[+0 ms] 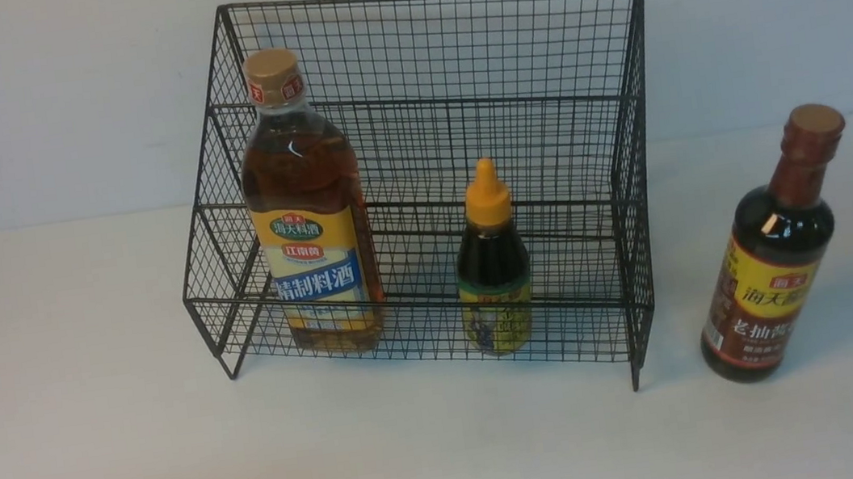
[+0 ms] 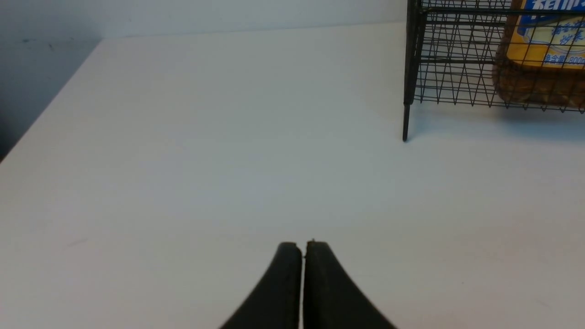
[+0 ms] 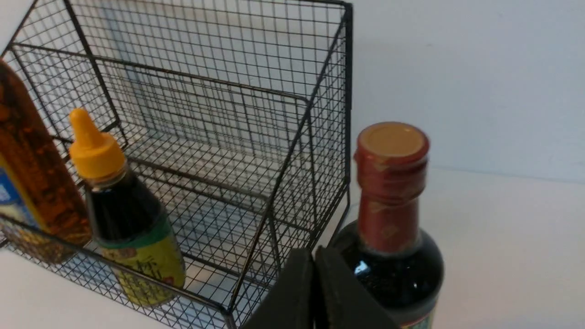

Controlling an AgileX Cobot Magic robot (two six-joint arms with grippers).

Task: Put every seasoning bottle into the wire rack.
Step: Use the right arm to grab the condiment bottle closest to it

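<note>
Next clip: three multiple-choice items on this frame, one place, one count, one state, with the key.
1. Where is the brown-capped bottle relative to the wire rack? A) lowest tier B) top tier C) on the table, to its right.
2. How many bottles stand in the rack? A) one B) two C) three.
3. The right claw is: A) shut, empty B) wide open C) shut on a bottle.
Key: C, it stands outside the mesh; B, the amber bottle and squeeze bottle; A, its fingers meet with nothing between.
</note>
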